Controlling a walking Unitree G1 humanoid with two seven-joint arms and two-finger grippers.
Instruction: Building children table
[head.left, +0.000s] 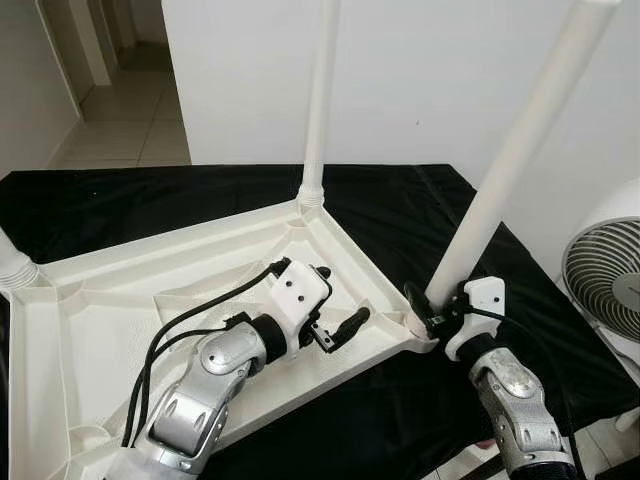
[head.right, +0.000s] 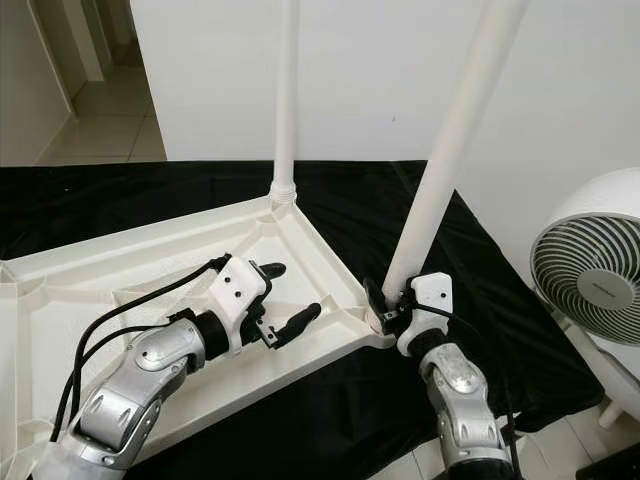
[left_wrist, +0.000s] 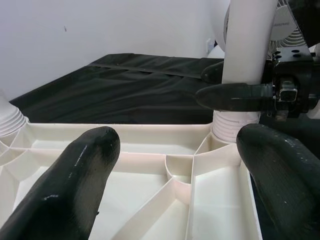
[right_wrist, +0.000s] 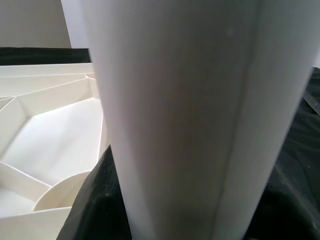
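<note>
A white plastic tabletop (head.left: 110, 330) lies upside down on a black cloth. One white leg (head.left: 320, 100) stands upright in its far corner. A second leg (head.left: 515, 160) leans in the near right corner socket (left_wrist: 227, 130). My right gripper (head.left: 428, 305) is shut on this leg just above the socket, and the leg (right_wrist: 185, 115) sits close before the right wrist camera. My left gripper (head.left: 338, 298) hovers open over the ribbed underside, pointing toward that corner. Its two black fingers (left_wrist: 75, 180) have nothing between them. A third leg's base (head.left: 12, 268) shows at the left edge.
A white floor fan (head.left: 605, 280) stands close on the right, beyond the cloth's edge. A white wall rises behind the black cloth (head.left: 150, 200). A tiled hallway (head.left: 120, 110) opens at the far left.
</note>
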